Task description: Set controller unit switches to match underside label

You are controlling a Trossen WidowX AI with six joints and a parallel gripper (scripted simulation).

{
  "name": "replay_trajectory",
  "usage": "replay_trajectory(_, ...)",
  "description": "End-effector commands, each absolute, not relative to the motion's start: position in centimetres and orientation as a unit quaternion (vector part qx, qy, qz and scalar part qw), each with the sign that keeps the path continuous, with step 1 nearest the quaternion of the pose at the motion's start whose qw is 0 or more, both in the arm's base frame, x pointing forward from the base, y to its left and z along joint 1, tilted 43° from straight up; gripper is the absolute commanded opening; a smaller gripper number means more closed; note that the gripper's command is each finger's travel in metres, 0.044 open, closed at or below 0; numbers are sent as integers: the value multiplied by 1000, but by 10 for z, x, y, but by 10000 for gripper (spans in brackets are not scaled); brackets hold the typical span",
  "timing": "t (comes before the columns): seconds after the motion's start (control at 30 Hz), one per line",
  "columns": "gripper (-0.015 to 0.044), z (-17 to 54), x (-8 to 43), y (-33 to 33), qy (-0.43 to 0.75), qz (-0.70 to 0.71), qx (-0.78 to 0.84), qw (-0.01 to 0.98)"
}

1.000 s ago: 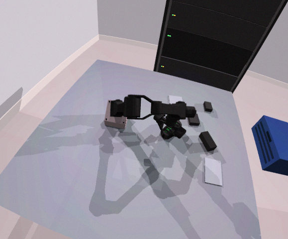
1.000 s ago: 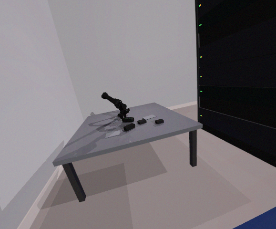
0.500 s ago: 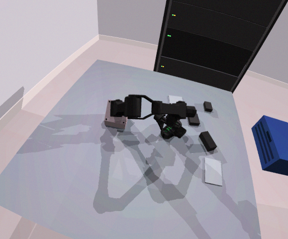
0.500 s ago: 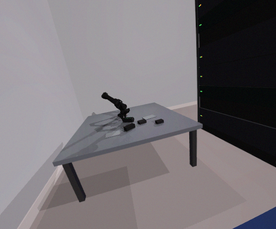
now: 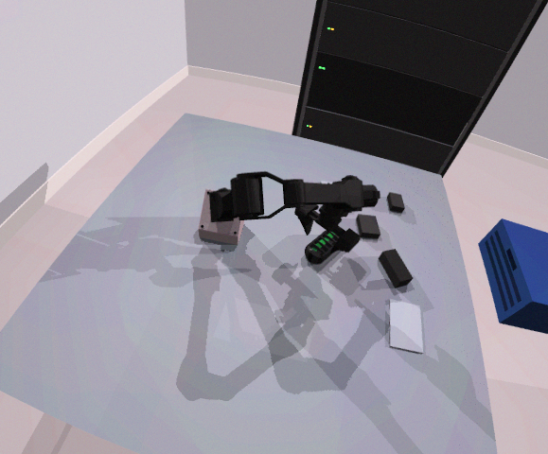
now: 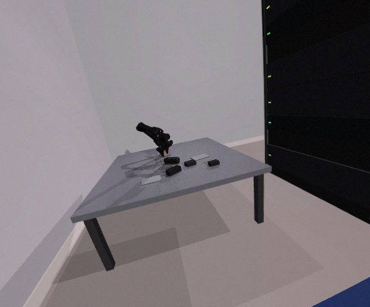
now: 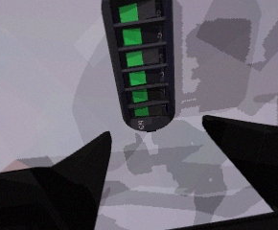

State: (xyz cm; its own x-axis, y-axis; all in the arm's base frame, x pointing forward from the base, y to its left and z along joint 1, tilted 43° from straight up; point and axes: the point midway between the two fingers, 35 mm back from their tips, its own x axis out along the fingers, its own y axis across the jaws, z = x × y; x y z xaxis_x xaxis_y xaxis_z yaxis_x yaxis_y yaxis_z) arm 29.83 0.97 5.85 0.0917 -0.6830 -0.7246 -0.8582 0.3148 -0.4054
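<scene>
The dark grey controller unit (image 5: 315,254) (image 6: 171,160) (image 7: 149,87) sits switches up on the bench (image 5: 132,341) (image 6: 112,185), beneath my hand. In the wrist view it points away from me, its rounded end marked ON nearest. Its rocker switches show green halves on the left and dark halves on the right. The dark halves differ in shade; I cannot tell which ends are pressed. The underside label is hidden. My gripper (image 7: 156,127) is open and empty, fingers wide apart, one on each side of the unit's near end and not touching it in the wrist view.
Three dark blocks (image 5: 395,201) (image 5: 367,226) (image 5: 395,268) lie beyond the unit. A white plate (image 5: 406,326) (image 6: 151,180) lies farther along, and another pale plate (image 6: 200,157) is at the back. The arm's pinkish base (image 5: 219,232) stands left of the unit in the top view.
</scene>
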Motion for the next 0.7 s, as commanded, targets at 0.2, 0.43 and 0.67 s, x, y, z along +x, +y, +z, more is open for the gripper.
replay_trajectory(0.2,204,116,289,63,666,96,-578,461)
replay_trajectory(0.43,20,116,289,63,666,96,-578,461)
replay_trajectory(0.67,0,116,289,63,666,96,-578,461)
